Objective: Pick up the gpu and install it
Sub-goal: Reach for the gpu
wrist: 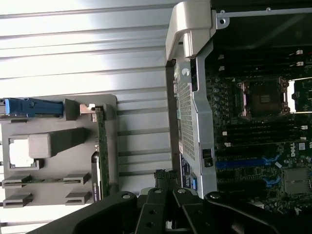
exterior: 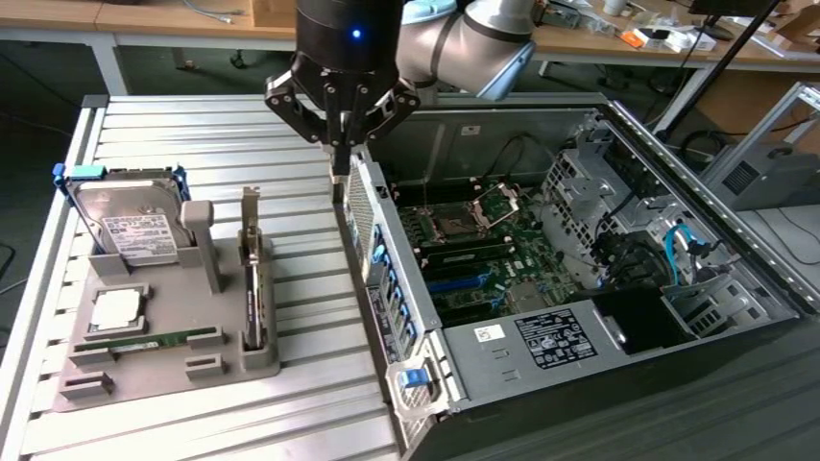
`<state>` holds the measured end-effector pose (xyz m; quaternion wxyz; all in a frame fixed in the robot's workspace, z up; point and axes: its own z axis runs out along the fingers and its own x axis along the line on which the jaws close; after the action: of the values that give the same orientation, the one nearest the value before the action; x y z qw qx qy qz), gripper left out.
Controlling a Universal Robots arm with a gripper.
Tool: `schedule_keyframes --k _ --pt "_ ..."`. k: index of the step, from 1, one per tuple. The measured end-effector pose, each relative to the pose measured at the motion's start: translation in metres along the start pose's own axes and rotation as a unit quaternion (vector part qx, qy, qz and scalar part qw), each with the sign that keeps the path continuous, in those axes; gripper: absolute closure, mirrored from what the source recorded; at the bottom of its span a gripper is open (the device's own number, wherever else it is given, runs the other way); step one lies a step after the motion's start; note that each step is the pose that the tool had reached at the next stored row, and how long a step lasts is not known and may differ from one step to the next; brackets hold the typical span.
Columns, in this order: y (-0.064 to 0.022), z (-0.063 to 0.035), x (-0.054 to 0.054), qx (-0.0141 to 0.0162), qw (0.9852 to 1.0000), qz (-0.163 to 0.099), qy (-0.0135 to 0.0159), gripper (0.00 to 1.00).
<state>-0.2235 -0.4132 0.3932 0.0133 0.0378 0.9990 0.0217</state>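
free: slatted table [exterior: 301, 327] between holder [exterior: 154, 360] and case [exterior: 551, 336] | obstacle: rear wall [exterior: 363, 206] near pincer [exterior: 340, 163]

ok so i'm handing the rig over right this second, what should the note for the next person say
Gripper: shut, holding nothing, hovering over the wall of the open computer case that faces the holder.
Gpu: standing on edge in its slot of the grey holder, to the exterior view's left of the case, apart from the gripper.
Done: nothing that shows; the gpu is untouched.
Left: the gpu is not yet picked up and not yet installed in the case.
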Motion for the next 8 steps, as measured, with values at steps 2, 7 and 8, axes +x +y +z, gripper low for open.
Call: schedule_keyframes --k 2,7,8 --pt "-0.0004 -0.0001 0.0026 0.0 1.0 0.0 0.0 0.89" --pt "-0.0013 -0.0003 0.0095 0.0 1.0 0.0 0.0 0.89" --pt "-0.0015 -0.0004 0.0112 0.0 1.0 0.0 0.0 0.89"
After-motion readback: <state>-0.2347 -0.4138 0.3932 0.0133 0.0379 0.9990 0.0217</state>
